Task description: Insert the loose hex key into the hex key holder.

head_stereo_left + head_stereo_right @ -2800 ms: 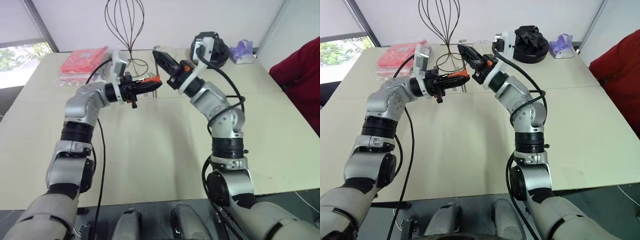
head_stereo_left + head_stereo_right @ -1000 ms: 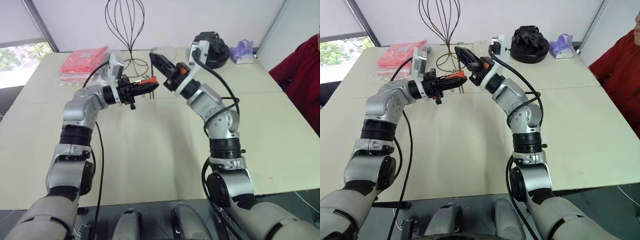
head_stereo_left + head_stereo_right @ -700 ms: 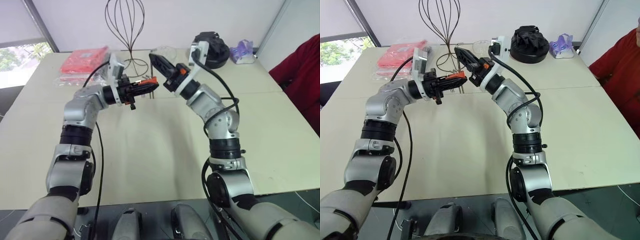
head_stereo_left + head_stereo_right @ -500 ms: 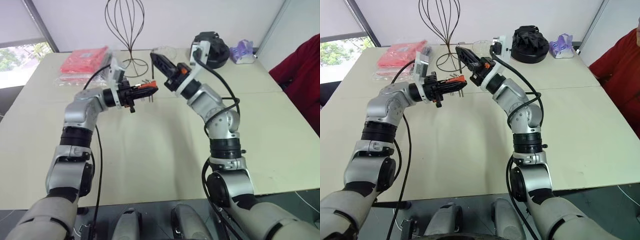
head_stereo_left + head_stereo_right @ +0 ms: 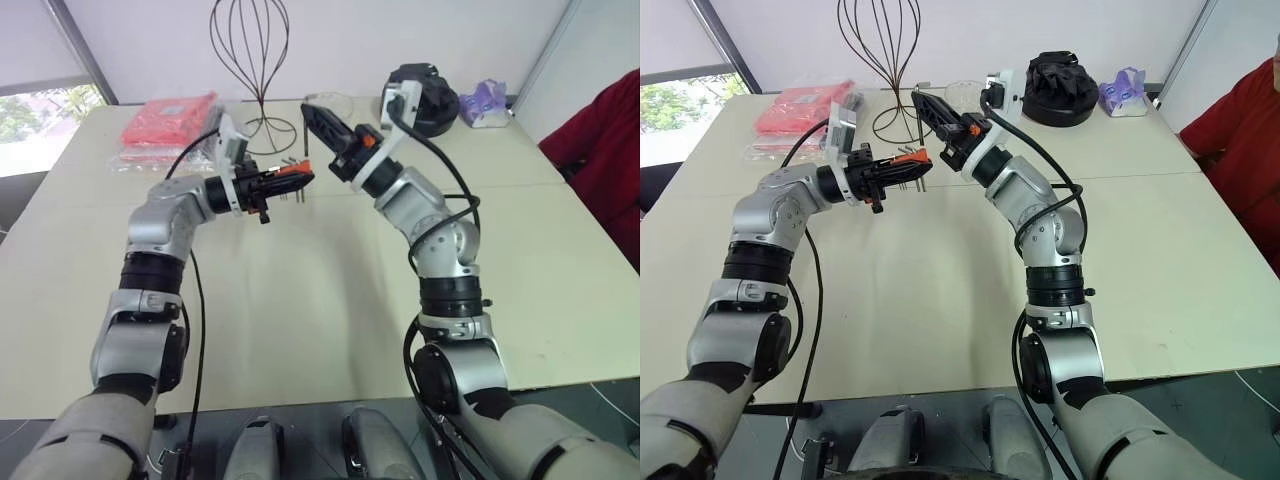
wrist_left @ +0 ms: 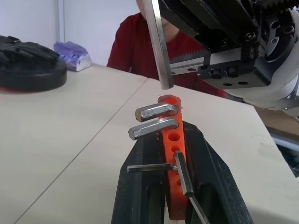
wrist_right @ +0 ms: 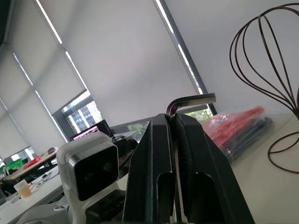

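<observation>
left hand is clamped on the hex key holder, up above the counter; right hand is pinched tight on the loose hex key; its tip hangs just over the holder's end hole

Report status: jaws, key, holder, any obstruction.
Left gripper shut on the holder. Right gripper shut on the key, tip just above the holder's end hole. Nothing between them.

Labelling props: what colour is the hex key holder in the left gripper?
Orange-red. The hex key holder shows best in the left wrist view, clamped in the left gripper.
</observation>
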`<state>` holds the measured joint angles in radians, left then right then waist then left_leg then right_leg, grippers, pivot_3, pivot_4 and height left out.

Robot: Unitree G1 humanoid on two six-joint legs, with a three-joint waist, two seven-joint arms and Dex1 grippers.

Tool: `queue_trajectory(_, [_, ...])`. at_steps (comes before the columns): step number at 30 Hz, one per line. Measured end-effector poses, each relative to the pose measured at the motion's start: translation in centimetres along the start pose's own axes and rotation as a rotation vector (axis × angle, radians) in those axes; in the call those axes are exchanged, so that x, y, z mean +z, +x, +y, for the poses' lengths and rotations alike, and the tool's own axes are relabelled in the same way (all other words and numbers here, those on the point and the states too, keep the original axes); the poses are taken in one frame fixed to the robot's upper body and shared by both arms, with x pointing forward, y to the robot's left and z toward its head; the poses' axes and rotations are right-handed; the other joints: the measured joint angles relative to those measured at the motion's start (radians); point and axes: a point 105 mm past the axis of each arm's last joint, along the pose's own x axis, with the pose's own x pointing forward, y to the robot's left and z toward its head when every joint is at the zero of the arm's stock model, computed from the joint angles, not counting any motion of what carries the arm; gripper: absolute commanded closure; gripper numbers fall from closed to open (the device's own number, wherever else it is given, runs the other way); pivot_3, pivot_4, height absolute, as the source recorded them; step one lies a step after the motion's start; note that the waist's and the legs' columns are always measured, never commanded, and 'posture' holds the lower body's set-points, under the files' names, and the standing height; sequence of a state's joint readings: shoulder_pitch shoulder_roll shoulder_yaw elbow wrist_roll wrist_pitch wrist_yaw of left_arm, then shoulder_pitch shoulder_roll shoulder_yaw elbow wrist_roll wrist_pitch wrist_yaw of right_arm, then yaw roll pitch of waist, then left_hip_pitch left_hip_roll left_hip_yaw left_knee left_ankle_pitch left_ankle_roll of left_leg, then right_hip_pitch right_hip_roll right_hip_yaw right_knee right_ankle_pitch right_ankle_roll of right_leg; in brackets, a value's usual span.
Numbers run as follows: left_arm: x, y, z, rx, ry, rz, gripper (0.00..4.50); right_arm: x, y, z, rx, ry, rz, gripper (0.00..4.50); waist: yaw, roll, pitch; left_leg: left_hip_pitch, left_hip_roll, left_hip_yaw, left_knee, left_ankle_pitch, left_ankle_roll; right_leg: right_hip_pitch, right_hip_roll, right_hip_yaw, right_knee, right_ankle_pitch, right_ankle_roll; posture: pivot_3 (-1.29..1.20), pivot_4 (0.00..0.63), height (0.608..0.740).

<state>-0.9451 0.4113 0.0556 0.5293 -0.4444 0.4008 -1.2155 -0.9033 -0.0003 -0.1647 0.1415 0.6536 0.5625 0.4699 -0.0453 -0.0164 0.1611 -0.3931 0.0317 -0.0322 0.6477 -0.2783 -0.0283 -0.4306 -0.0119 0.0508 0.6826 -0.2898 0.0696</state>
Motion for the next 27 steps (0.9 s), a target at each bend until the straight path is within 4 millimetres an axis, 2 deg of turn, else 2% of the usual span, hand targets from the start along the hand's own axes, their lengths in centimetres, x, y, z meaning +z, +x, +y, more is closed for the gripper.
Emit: queue_trajectory(27, [0.21, 0.31, 0.0, 0.005, -0.038, -0.022, 4.5, -0.53, -0.26, 0.1, 0.018, -0.011, 0.003, 4.47, 0.0, 0.0, 0.0, 0.0, 0.0, 0.0, 0.0, 0.0, 0.0, 0.0, 0.0, 0.0, 0.0, 0.0, 0.0, 0.0, 0.15, 0.74])
